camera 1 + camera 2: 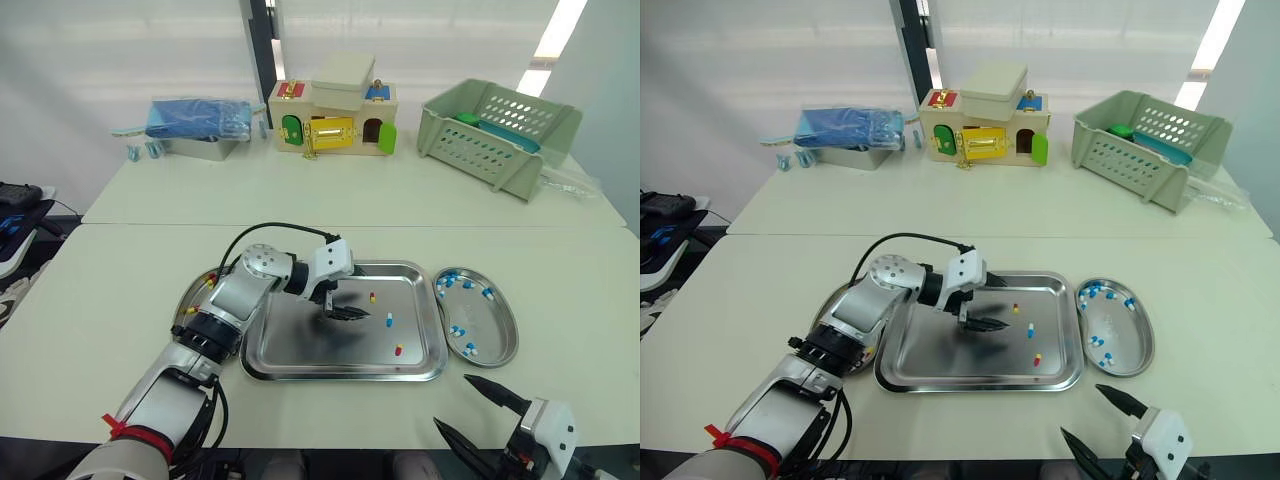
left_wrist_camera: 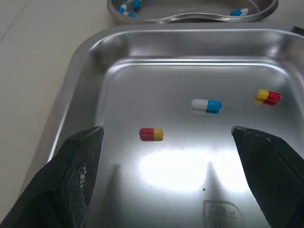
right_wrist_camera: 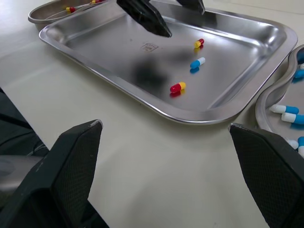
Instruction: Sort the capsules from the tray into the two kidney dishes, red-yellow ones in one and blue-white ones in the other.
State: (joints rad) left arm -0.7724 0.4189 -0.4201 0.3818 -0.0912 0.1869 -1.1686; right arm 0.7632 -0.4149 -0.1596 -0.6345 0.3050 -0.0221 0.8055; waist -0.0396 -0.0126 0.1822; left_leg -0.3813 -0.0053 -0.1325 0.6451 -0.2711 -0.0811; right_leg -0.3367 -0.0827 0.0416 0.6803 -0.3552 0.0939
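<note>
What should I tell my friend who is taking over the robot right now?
Left gripper open, empty, low over the tray. Right gripper open, empty, near the front edge of the table. Tray holds two red-yellow capsules and one blue-white capsule. Right kidney dish has blue-white ones, left kidney dish red-yellow ones. To do: sort those three.

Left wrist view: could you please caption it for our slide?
Open left gripper over tray holding two red-yellow capsules and one blue-white capsule.

Two red-yellow capsules (image 1: 372, 297) and one blue-white capsule (image 1: 389, 321) lie in the tray (image 1: 290, 350).
</note>
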